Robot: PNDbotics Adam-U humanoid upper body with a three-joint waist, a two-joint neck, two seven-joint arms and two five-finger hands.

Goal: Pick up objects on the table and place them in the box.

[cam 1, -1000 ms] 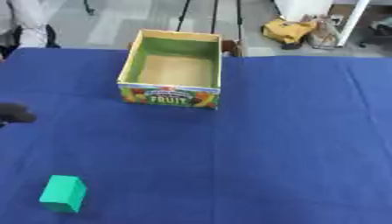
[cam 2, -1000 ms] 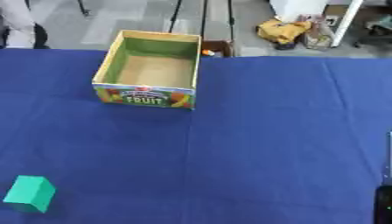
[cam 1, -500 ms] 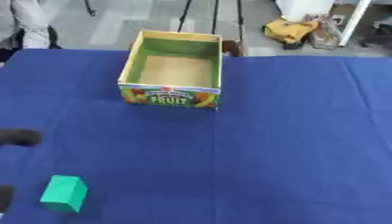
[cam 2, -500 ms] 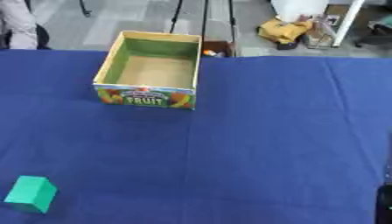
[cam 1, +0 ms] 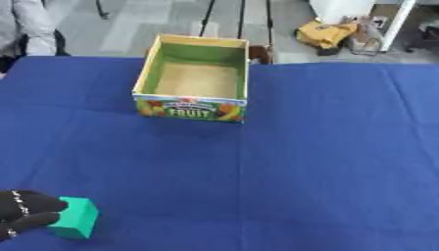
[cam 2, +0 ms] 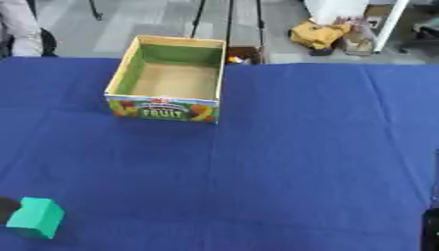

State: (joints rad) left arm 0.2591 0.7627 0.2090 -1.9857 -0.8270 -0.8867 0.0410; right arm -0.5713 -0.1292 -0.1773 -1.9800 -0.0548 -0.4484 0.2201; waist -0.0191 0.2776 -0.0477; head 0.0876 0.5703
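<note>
Left eye view
My left hand (cam 1: 24, 213): low at the near left, well apart from the box (cam 1: 195, 78); my fingers and thumb curl toward the left side of the green block (cam 1: 75, 224), touching it, because I judge I am closing for the pick. Whether the block is truly pinched yet I cannot tell.
Green block: on the blue table (cam 1: 326, 162), well nearer me than the box and to its left.
Box: open side up, at the far side, so I can drop things in from above.

Right eye view
My right hand (cam 2: 428, 230): only a dark sliver at the near right edge, far from the box; its fingers I cannot tell.
Count: one block, one box, nothing seen inside it.
</note>
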